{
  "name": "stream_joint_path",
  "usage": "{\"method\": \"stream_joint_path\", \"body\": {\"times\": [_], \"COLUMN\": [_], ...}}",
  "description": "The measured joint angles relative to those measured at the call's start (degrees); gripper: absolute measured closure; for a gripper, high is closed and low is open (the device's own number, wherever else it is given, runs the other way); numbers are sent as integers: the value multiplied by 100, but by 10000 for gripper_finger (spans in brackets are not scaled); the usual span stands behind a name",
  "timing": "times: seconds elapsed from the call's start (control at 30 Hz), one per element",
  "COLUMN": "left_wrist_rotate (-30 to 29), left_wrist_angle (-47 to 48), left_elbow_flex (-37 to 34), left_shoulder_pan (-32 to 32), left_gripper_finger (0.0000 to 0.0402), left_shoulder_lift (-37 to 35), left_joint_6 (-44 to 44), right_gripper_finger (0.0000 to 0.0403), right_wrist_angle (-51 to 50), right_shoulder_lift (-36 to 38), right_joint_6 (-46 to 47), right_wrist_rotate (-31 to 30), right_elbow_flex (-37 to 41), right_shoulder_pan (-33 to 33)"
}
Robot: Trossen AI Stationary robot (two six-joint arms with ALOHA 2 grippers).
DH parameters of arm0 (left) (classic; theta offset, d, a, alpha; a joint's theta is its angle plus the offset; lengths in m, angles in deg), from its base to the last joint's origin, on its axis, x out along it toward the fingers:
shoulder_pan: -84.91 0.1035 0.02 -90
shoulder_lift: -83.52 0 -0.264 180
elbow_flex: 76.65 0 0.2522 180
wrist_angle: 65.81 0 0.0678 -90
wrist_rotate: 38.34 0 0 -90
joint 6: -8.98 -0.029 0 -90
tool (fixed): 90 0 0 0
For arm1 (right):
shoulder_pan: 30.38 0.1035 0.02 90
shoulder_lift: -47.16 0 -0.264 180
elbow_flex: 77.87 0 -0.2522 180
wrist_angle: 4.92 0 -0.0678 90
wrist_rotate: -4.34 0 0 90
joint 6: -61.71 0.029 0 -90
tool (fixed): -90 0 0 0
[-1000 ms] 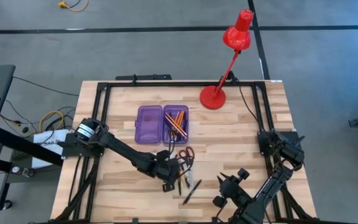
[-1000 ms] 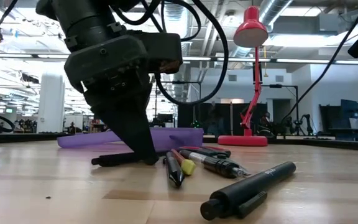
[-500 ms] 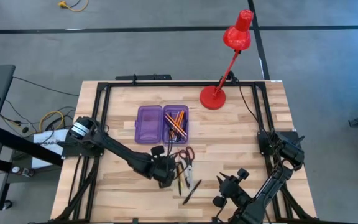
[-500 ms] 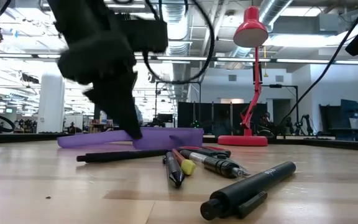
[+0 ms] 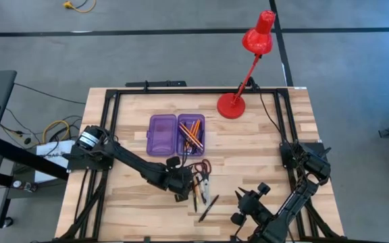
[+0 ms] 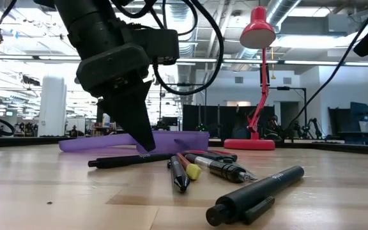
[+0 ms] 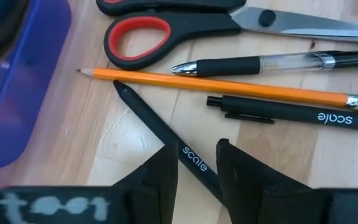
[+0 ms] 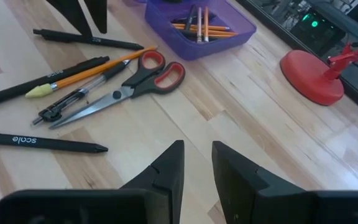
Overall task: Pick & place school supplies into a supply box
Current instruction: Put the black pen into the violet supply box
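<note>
The purple pencil case (image 5: 176, 133) lies open on the table, with orange pencils and a pen in its right half (image 8: 201, 28). In front of it the red-handled scissors (image 7: 135, 43), an orange pencil (image 7: 229, 87) and several black pens lie flat on the wood. My left gripper (image 5: 183, 187) points down over one black pen (image 7: 194, 163). It is open only a little, with a finger on either side of the barrel. My right gripper (image 8: 197, 163) waits open at the table's near right (image 5: 248, 201). My left gripper straddles the black pen's barrel near its middle (image 7: 191, 160), coming from above with the fingers across it. One finger (image 7: 166, 168) lies right against the barrel, and wood shows between the pen and the other finger. Whether it touches the pen, I cannot tell. The pen lies flat on the table.
A red desk lamp stands with its base (image 5: 231, 104) at the far right of the table. One more black pen (image 5: 208, 208) lies alone toward the near edge. A black frame runs around the table top. Bare wood lies left of the case and in the right half.
My left gripper rose off the black pen and swung toward the table's left. It then came back right and down over the pen. The pen slid a little along the table and still lies flat.
</note>
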Motion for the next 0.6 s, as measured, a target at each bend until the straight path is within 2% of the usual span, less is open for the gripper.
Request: {"method": "stream_joint_path", "body": {"times": [0.6], "left_wrist_rotate": [627], "left_wrist_angle": [203], "left_elbow_flex": [19], "left_shoulder_pan": [165], "left_gripper_finger": [303], "left_shoulder_lift": [245], "left_joint_6": [2], "right_gripper_finger": [326], "right_wrist_angle": [59], "right_shoulder_lift": [0], "right_joint_6": [-48], "right_wrist_rotate": [-2], "right_elbow_flex": [0], "right_shoulder_pan": [-2]}}
